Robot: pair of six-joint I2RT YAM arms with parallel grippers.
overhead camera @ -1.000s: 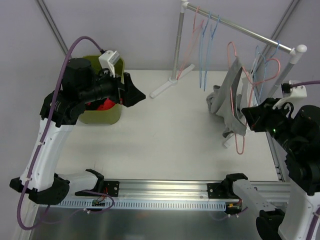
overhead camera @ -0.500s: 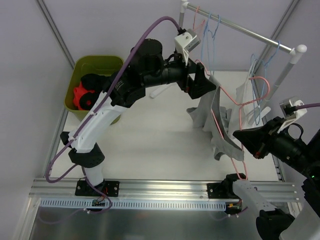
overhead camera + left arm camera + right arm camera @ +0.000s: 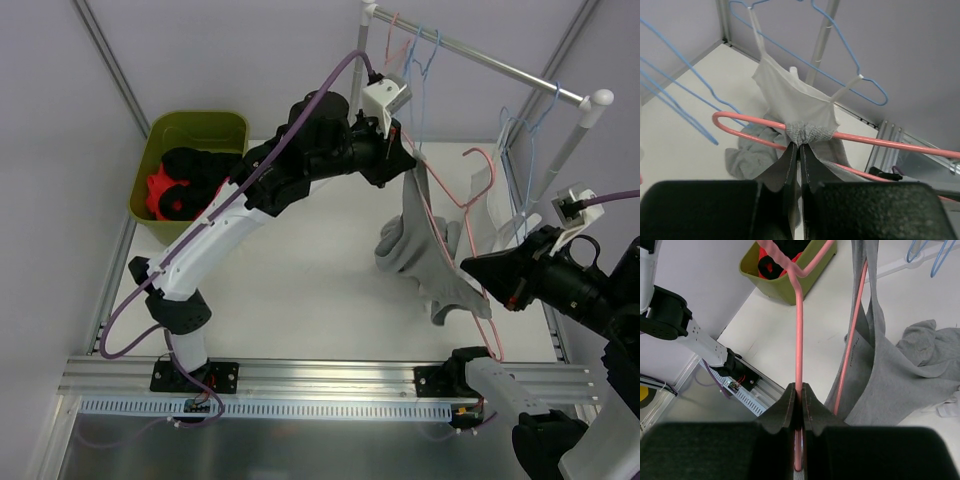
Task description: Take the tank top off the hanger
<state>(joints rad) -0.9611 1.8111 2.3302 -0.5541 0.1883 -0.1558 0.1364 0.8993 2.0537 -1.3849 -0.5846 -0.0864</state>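
My left gripper (image 3: 800,148) was pressed fully together on a bunched bit of the grey tank top (image 3: 808,133), right where the cloth wrapped over the pink hanger (image 3: 880,142). No gap showed between the fingers. Seen from above, that arm reached out across the table (image 3: 300,270) to a spot below the rack rail (image 3: 500,66). The tank top hung from the pinch in a long grey drape. Its lower end was bunched low near the table, and I could not tell whether it touched.

My right gripper (image 3: 800,389) was closed just as tightly on the thin wire of the hanger, which ran straight up from between the fingers to a bend at the top of the wrist view. A second length of the same wire passed along the grey cloth just beside it. So the tank top was on the hanger, held up between my two grippers over the right side of the table.

The green bin (image 3: 225,128) stood at the far left corner of the table, well apart from both grippers. In it lay a heap of clothes (image 3: 175,185), black and red pieces together. Blue hangers (image 3: 420,50) hung on the rail, and one carried a white strappy top (image 3: 790,95).
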